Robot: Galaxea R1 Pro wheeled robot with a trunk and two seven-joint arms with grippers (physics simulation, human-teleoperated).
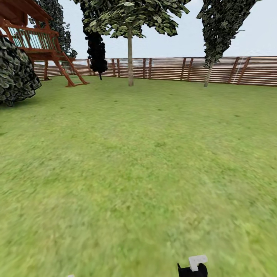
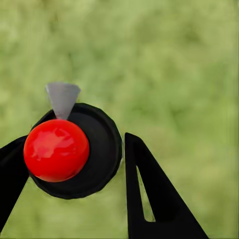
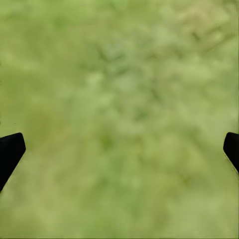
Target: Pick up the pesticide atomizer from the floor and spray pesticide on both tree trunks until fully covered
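Pickup done: left gripper (image 2: pixel 69 164) clamped on the pesticide atomizer (image 2: pixel 74 149), red cap between its fingers. Right gripper (image 3: pixel 119 149) spread wide, empty, over lawn (image 1: pixel 138 161). Both tree trunks (image 1: pixel 130 57) far ahead by the fence (image 1: pixel 169 69); spraying apparently not begun.

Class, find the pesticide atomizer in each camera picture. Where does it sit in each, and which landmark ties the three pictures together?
Head view: a black-and-white object at the bottom edge, right of centre, may be it; I cannot tell.
Left wrist view: pesticide atomizer, red ball on black disc with grey nozzle, between the left end effector fingers.
Right wrist view: grass between the open right end effector fingertips.
Shared landmark: the lawn.
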